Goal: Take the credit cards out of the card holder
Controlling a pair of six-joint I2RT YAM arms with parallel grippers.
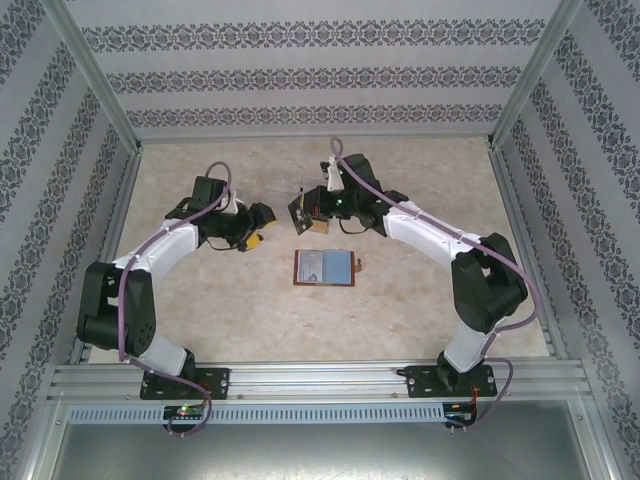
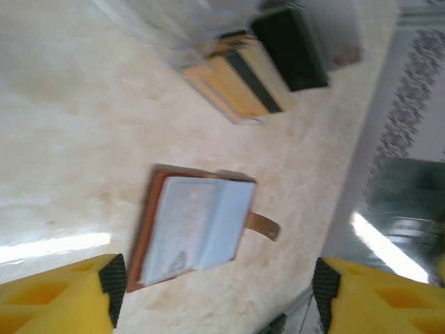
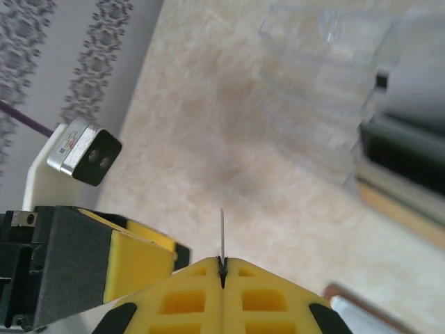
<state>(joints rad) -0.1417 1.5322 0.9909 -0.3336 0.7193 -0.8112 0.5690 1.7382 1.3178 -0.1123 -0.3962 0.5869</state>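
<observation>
Lying open on the surface (image 1: 200, 310), the card holder (image 1: 325, 267) sits between the two arms, on the base side of both sets of jaws.
Its long side runs left to right in the overhead view, and its strap (image 1: 357, 264) points toward the right arm. The jaws of the left gripper (image 2: 215, 299) stand wide apart off to the left of it, with the holder framed between the yellow fingers (image 2: 55, 296), so this free arm looks better placed for the next pull. The right gripper (image 3: 222, 268) has its jaws pressed together on a thin card (image 3: 222, 233), seen edge-on, beyond the holder.
</observation>
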